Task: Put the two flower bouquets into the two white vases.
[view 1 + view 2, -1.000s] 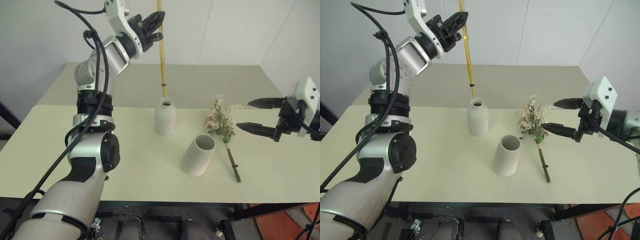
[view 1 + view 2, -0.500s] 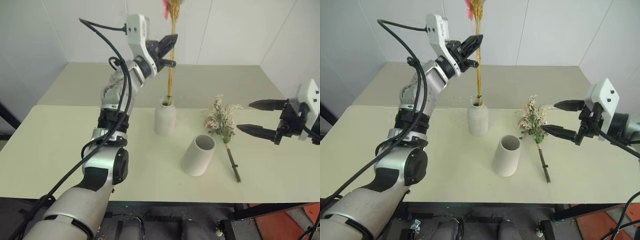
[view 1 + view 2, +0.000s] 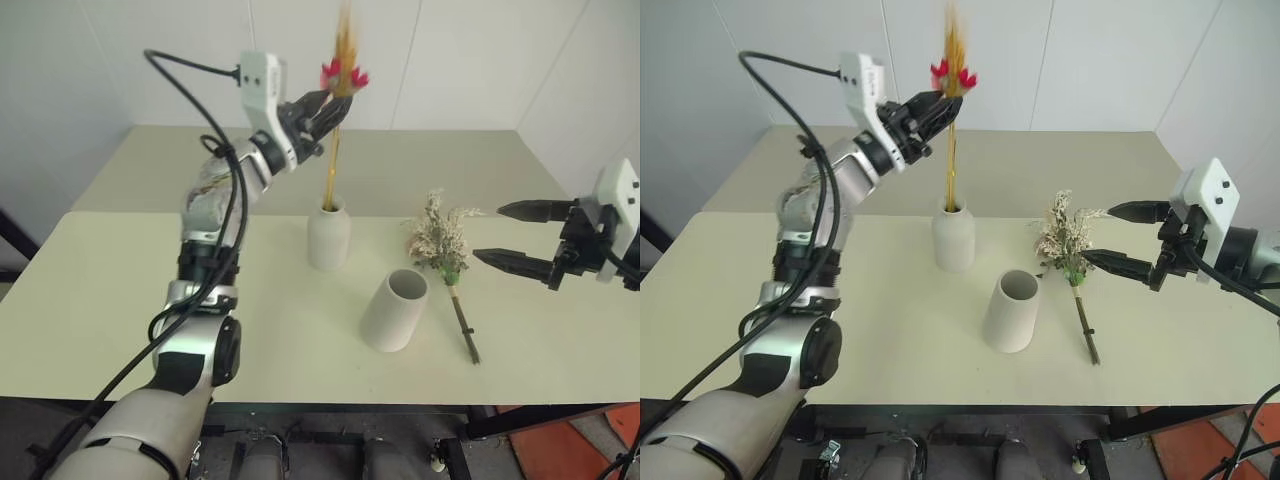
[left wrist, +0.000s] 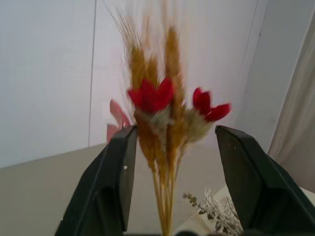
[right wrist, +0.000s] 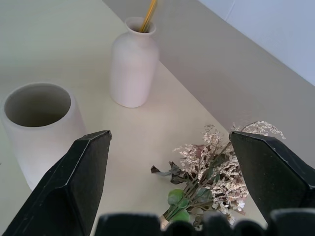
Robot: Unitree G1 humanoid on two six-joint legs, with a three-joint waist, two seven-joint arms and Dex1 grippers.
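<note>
Between the left gripper's [image 4: 172, 196] parted black fingers [image 4: 110, 191] rise the blossoms of the thin bouquet [image 3: 335, 120], and there is daylight on either side of the yellow stalks: the grip is off, the fingers flank the bunch near its red flower heads without pinching it. Down from there the stalks run straight into the narrow neck of the small bottle-shaped vase [image 3: 328, 233], which stands upright on the tabletop [image 3: 150, 300] and carries the bunch on its own.

Over on the right, the right gripper [image 3: 1118, 238] hangs above the tabletop with its fingers [image 5: 81, 177] spread wide, clutching nothing. In the right wrist view the bushy bouquet [image 5: 211, 169] lies framed between those two fingers, a way beyond their tips. That bunch is flat on the tabletop, pale sprigs and green leaves toward the back, dark stem [image 3: 465, 330] pointing toward the near edge. Just beside it, on the side toward the bottle vase, stands the wide-mouthed vase [image 3: 395, 310], empty, leaning a touch in the head view, nearer the front edge than the bottle vase.
</note>
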